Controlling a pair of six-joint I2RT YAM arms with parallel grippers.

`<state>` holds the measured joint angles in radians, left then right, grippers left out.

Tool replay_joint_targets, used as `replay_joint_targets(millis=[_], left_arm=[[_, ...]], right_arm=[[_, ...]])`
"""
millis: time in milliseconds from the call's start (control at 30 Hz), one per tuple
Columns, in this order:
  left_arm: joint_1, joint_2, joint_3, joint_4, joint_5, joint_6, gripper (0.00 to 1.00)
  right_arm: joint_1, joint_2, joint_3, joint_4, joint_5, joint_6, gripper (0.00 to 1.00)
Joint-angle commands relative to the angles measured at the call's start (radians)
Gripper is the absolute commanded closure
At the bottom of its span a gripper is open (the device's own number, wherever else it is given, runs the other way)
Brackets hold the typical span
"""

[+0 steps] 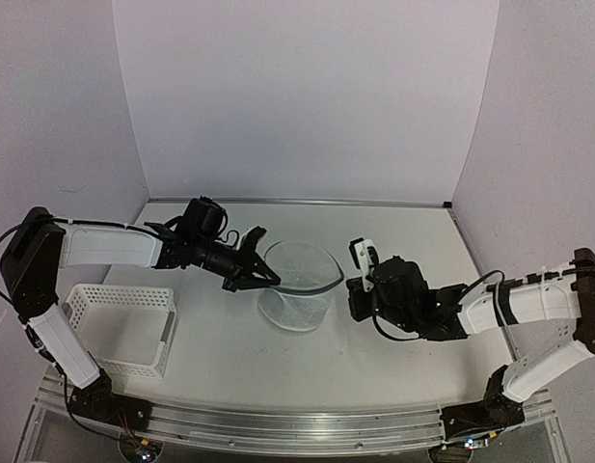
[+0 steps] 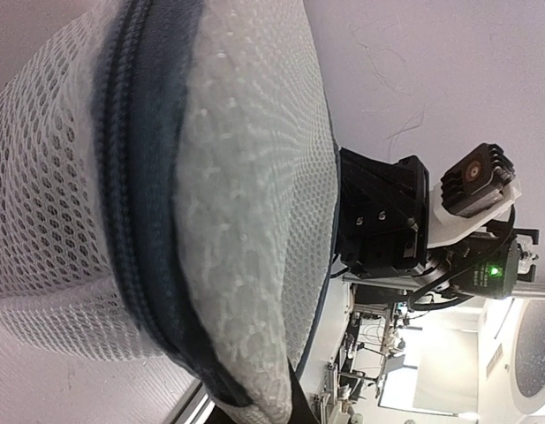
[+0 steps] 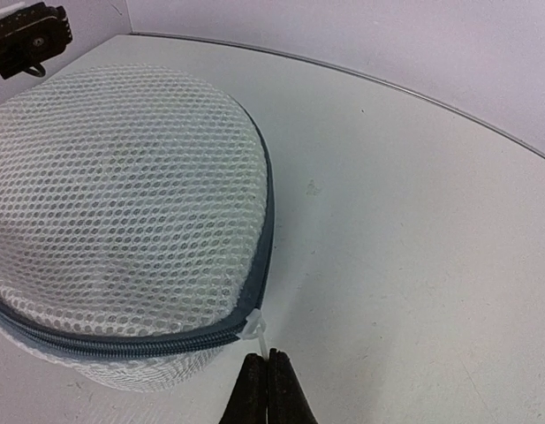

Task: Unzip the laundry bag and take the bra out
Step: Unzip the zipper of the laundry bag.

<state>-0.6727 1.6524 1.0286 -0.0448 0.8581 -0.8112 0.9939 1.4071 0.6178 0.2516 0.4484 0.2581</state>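
The small, round, drum-shaped laundry bag (image 1: 297, 289) of white translucent mesh sits on the white table (image 1: 403, 231) between the 2 grippers.

The left gripper (image 1: 258, 275) has its dark fingers pressed together at the bag's near rim and appears to pinch the mesh edge there. From its wrist camera the mesh wall fills the space directly ahead. The bag's dark grey zipper (image 2: 131, 177) runs across that wall, and the other arm shows beyond the bag's far side.

The right gripper (image 3: 268, 358) has its 2 black fingers closed flat against each other, well above the table. The bag lies ahead of its tips and to their left. The small white pull tab (image 3: 253, 329) at the end of the closed zipper is right at the tips, but I cannot tell whether the fingers actually hold it.

A rectangular white plastic lattice basket (image 1: 123, 328) stands well behind the left gripper, beside that arm's base.
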Motion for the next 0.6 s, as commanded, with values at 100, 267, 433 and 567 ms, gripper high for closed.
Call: replay_joint_targets(millis=[100, 267, 433, 567], left_arm=[[0.039, -0.05, 0.085, -0.125, -0.002, 0.128, 1.0], [0.073, -0.018, 0.131, -0.143, -0.011, 0.157, 1.0], [0.113, 0.03, 0.202, -0.181, -0.032, 0.198, 0.98], [0.135, 0.081, 0.266, -0.206, -0.039, 0.218, 0.94]], right_arm=[[-0.045, -0.033, 0.03, 0.044, -0.017, -0.082, 1.0], [-0.043, -0.079, 0.013, 0.052, -0.118, -0.074, 1.0], [-0.012, -0.114, -0.004, 0.062, -0.162, -0.037, 1.0], [0.035, -0.1, 0.005, 0.061, -0.15, -0.011, 1.0]])
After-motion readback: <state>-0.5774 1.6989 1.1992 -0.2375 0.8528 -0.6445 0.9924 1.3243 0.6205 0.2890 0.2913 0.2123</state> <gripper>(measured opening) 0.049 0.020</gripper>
